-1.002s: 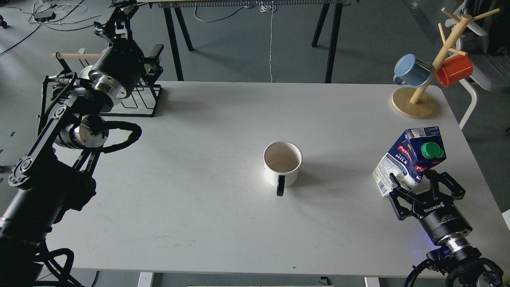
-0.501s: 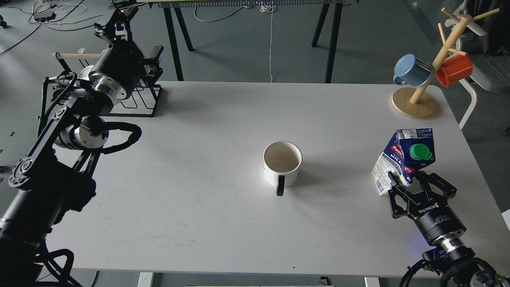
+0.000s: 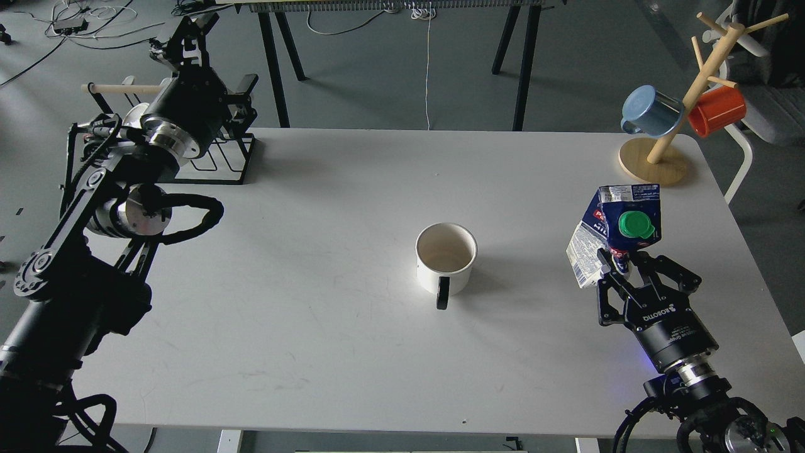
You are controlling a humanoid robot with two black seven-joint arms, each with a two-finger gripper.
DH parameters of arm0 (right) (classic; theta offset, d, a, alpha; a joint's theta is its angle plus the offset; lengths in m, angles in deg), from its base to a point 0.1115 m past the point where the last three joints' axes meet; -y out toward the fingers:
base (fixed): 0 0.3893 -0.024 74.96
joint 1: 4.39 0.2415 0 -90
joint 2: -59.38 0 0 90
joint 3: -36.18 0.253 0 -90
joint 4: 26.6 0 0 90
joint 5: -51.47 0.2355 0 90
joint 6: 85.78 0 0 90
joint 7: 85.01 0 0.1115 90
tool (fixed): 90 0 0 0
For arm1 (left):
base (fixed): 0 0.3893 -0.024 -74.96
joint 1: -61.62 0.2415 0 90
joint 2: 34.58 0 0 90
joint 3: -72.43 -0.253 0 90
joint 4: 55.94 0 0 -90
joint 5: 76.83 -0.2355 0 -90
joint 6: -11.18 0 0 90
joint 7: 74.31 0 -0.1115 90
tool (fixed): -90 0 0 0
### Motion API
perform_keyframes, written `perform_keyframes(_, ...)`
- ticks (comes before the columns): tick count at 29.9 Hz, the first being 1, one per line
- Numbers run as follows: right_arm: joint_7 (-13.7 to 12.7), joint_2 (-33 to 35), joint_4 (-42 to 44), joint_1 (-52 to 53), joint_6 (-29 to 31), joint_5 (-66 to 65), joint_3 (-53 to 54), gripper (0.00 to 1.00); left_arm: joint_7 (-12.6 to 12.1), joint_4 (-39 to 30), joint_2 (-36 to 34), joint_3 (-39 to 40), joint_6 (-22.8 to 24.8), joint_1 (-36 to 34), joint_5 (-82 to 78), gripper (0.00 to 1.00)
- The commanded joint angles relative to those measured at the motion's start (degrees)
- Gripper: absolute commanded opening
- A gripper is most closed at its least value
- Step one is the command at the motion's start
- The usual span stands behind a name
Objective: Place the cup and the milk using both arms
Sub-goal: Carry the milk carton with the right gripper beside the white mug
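Note:
A white cup (image 3: pixel 445 255) with a black handle stands upright and empty at the table's middle, handle toward me. My right gripper (image 3: pixel 624 267) is shut on the lower part of a blue and white milk carton (image 3: pixel 613 233) with a green cap, held tilted above the table's right side, well right of the cup. My left arm reaches up at the far left; its gripper (image 3: pixel 187 33) is beyond the table's back left corner, its two fingers wide open.
A wooden mug tree (image 3: pixel 654 160) with a blue mug (image 3: pixel 651 112) and an orange mug (image 3: pixel 717 110) stands at the back right corner. A black wire rack (image 3: pixel 220 160) sits at the back left corner. Table legs stand behind.
My right gripper has carried the milk carton left and farther from me, toward the cup, and the carton has tilted more. The left arm and the cup have hardly moved.

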State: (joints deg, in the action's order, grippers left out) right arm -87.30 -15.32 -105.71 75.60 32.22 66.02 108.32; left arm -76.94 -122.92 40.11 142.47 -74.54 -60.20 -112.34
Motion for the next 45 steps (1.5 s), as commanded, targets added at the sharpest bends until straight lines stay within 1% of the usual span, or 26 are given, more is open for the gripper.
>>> perform_keyframes(1, -0.09, -2.63, -0.43, 1.39, 0.0, -0.48, -2.34, 0.35, -0.09, 0.01, 0.02, -0.07, -0.07, 0.01, 0.0, 0.99)
perform_keyframes(9, 0.0, -9.13, 1.59, 2.54, 0.0, -4.44, -6.13, 0.36, -0.09, 0.01, -0.16, -0.07, -0.15, 0.01, 0.0, 0.99)
perform_keyframes(15, 0.0, -12.74, 4.05, 3.24, 0.0, -6.63, -7.01, 0.36, -0.09, 0.18, -0.07, -0.07, -0.16, 0.01, -0.09, 0.99)
perform_keyframes(27, 0.0, -14.41, 9.68, 6.75, 0.0, -7.34, -7.63, 0.37, -0.09, 0.71, -0.16, -0.07, -0.24, 0.01, -0.09, 0.99)
perform_keyframes(30, 0.0, -14.5, 10.56, 7.28, 0.0, -7.34, -7.71, 0.38, -0.09, 0.71, -0.07, -0.07, -0.24, 0.01, -0.09, 0.99)
perform_keyframes(32, 0.0, -14.85, 10.91, 7.37, 0.0, -7.34, -7.8, 0.42, -0.09, 0.71, 0.02, -0.07, -0.24, 0.01, -0.09, 0.99)
perform_keyframes(33, 0.0, -14.94, 11.17, 7.46, 0.0, -7.34, -7.8, 0.45, -0.09, 0.8, 0.02, -0.07, -0.24, 0.01, -0.09, 0.99)
perform_keyframes(34, 0.0, -14.94, 11.44, 7.46, 0.0, -7.43, -7.89, 0.52, -0.09, 0.8, 0.11, -0.07, -0.24, 0.01, -0.09, 0.99)
perform_keyframes(35, 0.0, -14.94, 11.7, 7.55, 0.0, -7.43, -7.89, 0.65, -0.09, 0.8, 0.11, -0.07, -0.24, 0.01, -0.09, 0.99)
perform_keyframes(36, 0.0, -15.11, 11.88, 7.72, 0.0, -7.34, -7.89, 0.75, -0.09, 0.8, 0.11, -0.07, -0.24, 0.01, -0.09, 0.99)
perform_keyframes(37, -0.09, -15.12, 11.97, 8.07, 0.0, -7.43, -7.89, 0.8, -0.09, 0.8, 0.11, -0.07, -0.24, 0.01, -0.09, 0.99)
perform_keyframes(39, -0.09, -15.03, 11.97, 8.25, 0.0, -7.34, -8.06, 0.92, -0.09, 0.8, 0.11, -0.07, -0.24, 0.01, -0.09, 0.99)
perform_keyframes(42, -0.17, -14.85, 11.88, 8.34, 0.0, -7.34, -8.5, 0.98, -0.09, 0.8, 0.02, -0.07, -0.24, 0.01, -0.09, 0.99)
perform_keyframes(45, -0.17, -14.77, 11.62, 8.34, 0.0, -7.08, -8.42, 0.98, -0.09, 0.8, 0.02, -0.07, -0.24, 0.01, -0.09, 0.99)
